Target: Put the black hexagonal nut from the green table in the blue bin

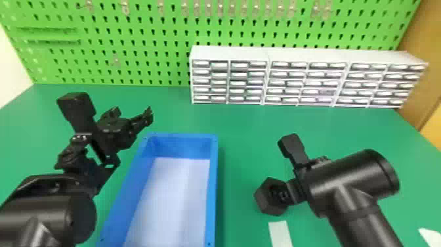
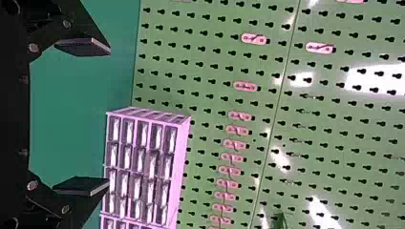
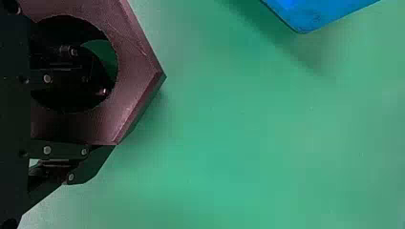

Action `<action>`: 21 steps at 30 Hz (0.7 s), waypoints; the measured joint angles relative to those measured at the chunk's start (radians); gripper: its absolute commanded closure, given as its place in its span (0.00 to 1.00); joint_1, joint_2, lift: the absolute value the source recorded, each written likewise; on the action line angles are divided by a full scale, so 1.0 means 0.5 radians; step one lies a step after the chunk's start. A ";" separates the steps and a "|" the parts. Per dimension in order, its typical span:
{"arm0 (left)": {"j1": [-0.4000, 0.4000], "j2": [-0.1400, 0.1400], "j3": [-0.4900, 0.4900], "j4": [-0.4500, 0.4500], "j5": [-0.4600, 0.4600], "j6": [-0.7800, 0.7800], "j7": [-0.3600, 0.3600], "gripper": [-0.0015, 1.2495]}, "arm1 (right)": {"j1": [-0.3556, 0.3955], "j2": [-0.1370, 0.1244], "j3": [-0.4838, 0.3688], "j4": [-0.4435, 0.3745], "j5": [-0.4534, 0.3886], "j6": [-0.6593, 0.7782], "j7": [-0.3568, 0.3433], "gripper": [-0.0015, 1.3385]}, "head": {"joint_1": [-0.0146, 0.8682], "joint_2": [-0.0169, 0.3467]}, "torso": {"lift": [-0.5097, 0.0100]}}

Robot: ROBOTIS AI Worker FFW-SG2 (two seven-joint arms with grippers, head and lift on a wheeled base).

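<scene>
My right gripper [image 1: 283, 194] is shut on the black hexagonal nut [image 1: 262, 201], to the right of the blue bin [image 1: 212, 184] in the head view. In the right wrist view, one finger of the right gripper [image 3: 107, 119] is inside the hole of the nut [image 3: 138, 62] and the other lies along its outside. A corner of the blue bin [image 3: 320, 13] shows there too. My left gripper [image 1: 132, 114] stands by the bin's far left corner. The left wrist view has the left gripper [image 2: 102, 117] open, nothing between its fingers.
A white drawer cabinet [image 1: 308, 56] stands at the back right of the green table [image 1: 242, 124], before a green pegboard [image 1: 131, 42]. A white strip [image 1: 280, 233] lies on the table near the right arm, with another white piece at the right edge.
</scene>
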 measured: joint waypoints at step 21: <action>0.004 0.000 0.006 0.000 0.000 0.000 -0.001 0.24 | -0.037 -0.016 -0.004 -0.072 0.090 -0.063 0.000 0.81 | 0.77 0.14 | 0.79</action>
